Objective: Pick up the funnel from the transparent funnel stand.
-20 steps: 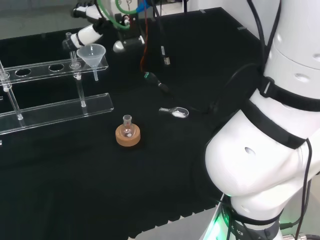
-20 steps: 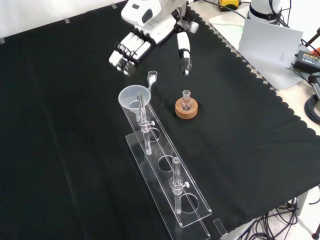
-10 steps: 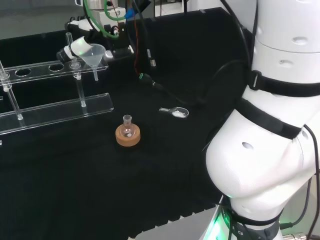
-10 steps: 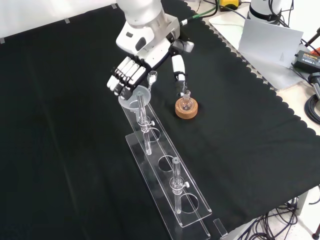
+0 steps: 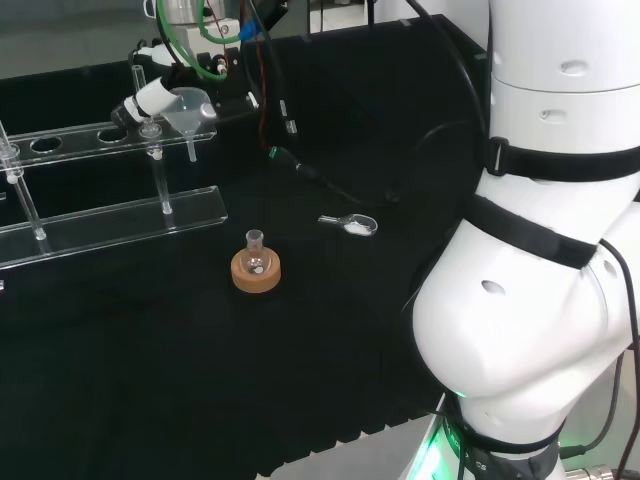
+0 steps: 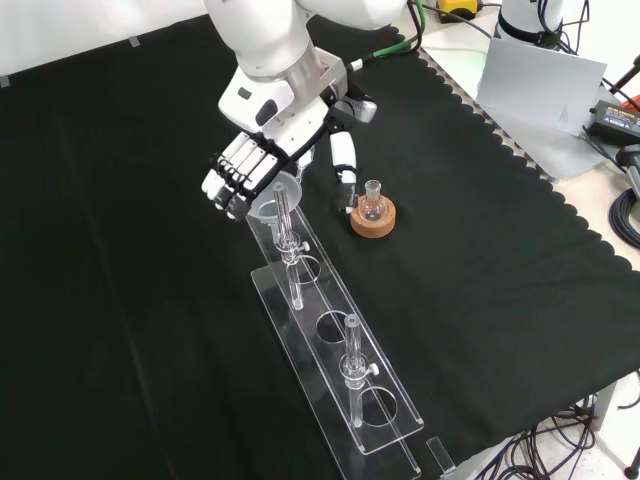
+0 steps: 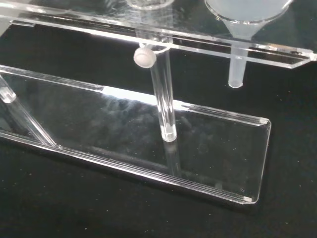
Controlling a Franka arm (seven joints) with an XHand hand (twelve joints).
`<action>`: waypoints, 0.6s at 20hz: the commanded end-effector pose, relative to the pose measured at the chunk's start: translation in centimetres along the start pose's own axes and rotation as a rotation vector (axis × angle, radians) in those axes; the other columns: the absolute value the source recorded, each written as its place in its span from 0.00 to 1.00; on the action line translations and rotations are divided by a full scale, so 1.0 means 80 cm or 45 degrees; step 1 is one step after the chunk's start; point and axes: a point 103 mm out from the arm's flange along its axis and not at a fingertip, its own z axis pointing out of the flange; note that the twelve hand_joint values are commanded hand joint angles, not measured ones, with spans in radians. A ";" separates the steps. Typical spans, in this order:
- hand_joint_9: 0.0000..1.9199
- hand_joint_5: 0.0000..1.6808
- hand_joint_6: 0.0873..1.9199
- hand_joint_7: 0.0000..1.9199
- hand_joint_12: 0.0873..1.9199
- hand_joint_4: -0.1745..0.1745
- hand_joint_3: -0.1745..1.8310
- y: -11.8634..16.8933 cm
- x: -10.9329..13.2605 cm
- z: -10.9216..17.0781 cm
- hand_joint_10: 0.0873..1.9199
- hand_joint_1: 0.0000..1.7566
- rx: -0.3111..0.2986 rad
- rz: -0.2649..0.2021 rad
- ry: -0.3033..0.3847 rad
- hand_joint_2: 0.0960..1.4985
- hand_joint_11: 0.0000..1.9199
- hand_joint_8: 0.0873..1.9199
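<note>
We see the funnel point(image 5: 187, 108) seated in the end hole of the transparent funnel stand point(image 6: 335, 345), not yet lifted. The hand point(image 6: 262, 150) hangs over that end, fingers point(image 6: 226, 178) and thumb spread to either side of the funnel; closing and lifting remain, we judge.

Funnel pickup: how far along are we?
Approach looks done: the hand is at the funnel, fingers one side, thumb the other, not yet closed. The funnel sits in the transparent stand, spout through the top plate. Left: grasp and lift.
</note>
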 end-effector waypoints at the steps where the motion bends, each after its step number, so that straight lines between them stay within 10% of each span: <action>1: 0.00 0.00 0.00 0.00 0.00 0.50 0.10 -0.001 -0.007 0.004 0.00 0.19 0.017 0.014 0.002 0.44 0.00 0.00; 12: 0.00 0.00 0.00 0.00 0.00 0.49 0.10 -0.003 -0.021 0.020 0.00 0.19 0.059 0.035 -0.016 0.44 0.00 0.00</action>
